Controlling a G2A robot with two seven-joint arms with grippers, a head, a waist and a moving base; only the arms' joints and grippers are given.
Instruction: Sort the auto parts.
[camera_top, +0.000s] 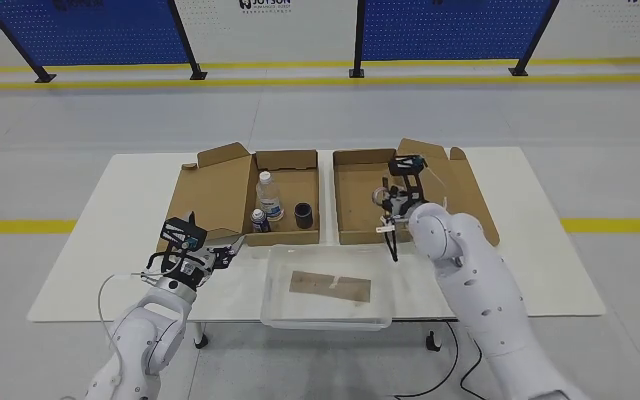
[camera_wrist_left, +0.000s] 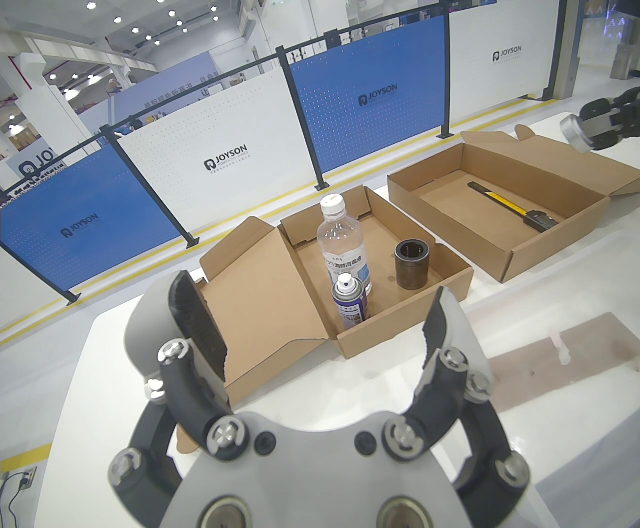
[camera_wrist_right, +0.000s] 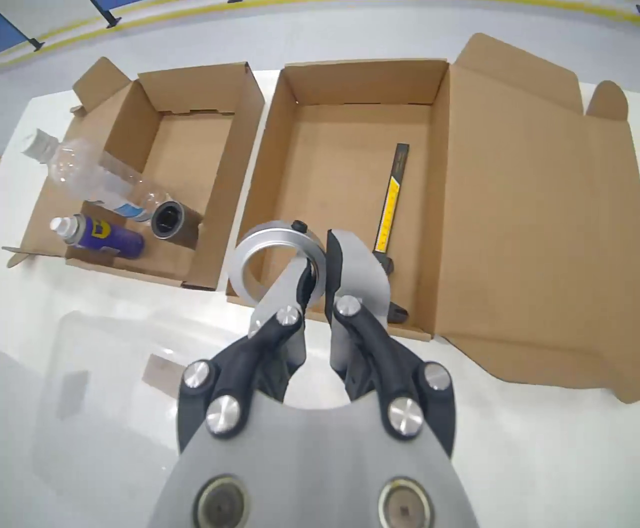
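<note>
My right gripper (camera_wrist_right: 318, 260) is shut on the rim of a silver metal ring (camera_wrist_right: 270, 233), held above the front edge of the right cardboard box (camera_wrist_right: 360, 80). A yellow-and-black caliper (camera_wrist_right: 392, 200) lies inside that box. In the top view the ring (camera_top: 383, 197) and right gripper (camera_top: 392, 205) hang over the same box (camera_top: 355, 160). The left box (camera_wrist_left: 450, 272) holds a clear bottle (camera_wrist_left: 342, 240), a blue spray can (camera_wrist_left: 350, 300) and a black cylinder (camera_wrist_left: 411, 263). My left gripper (camera_wrist_left: 314, 292) stands open and holds nothing, high over the table in front of the left box.
A clear plastic tray (camera_top: 270, 300) sits at the table's front middle with a flat brown piece (camera_top: 330, 286) in it. Both boxes have their lids folded outward, the left lid (camera_top: 210, 190) lying close to my left gripper (camera_top: 228, 250). Blue and white fence panels stand behind the table.
</note>
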